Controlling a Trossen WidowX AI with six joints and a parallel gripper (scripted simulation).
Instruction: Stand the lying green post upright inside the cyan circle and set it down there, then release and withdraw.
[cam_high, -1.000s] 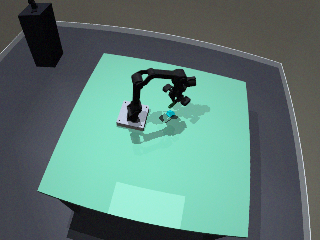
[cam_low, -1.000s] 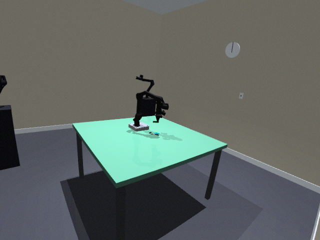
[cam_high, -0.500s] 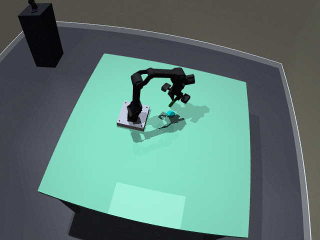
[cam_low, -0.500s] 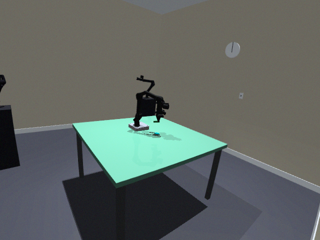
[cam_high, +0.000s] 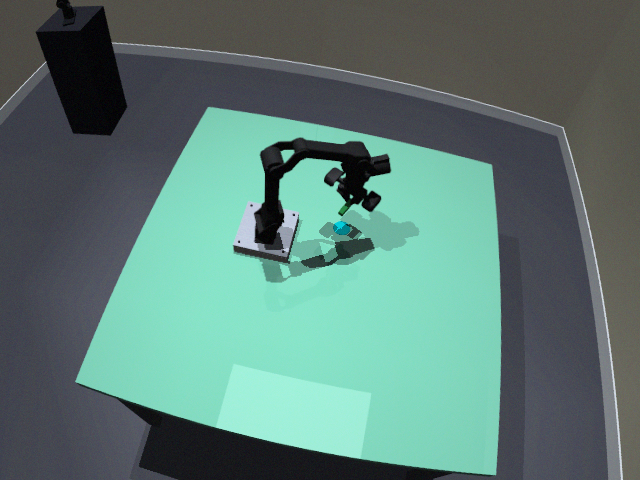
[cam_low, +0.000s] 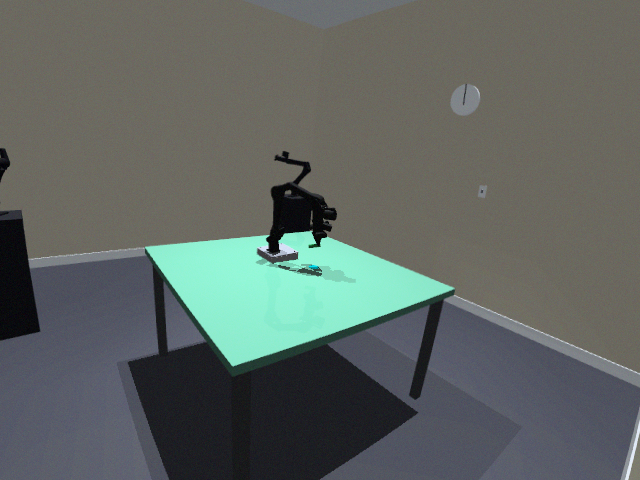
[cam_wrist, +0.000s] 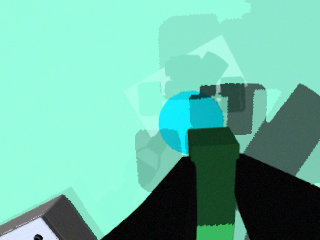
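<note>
My gripper (cam_high: 350, 200) (cam_low: 317, 240) (cam_wrist: 211, 166) is shut on the green post (cam_high: 343, 208) (cam_low: 313, 245) (cam_wrist: 215, 187) and holds it in the air above the table. The post hangs tilted out of the fingers, its free end pointing down. The cyan circle (cam_high: 340, 227) (cam_low: 313, 267) (cam_wrist: 179, 120) lies flat on the table just below and a little in front of the post. In the wrist view the post's far end overlaps the circle's near edge. Arm shadows fall over the circle.
The arm's grey base plate (cam_high: 248, 232) (cam_low: 279, 254) (cam_wrist: 27, 236) sits left of the circle. A paler rectangle (cam_high: 294, 408) is marked near the table's front edge. A black pedestal (cam_high: 80, 72) stands off the table at the back left.
</note>
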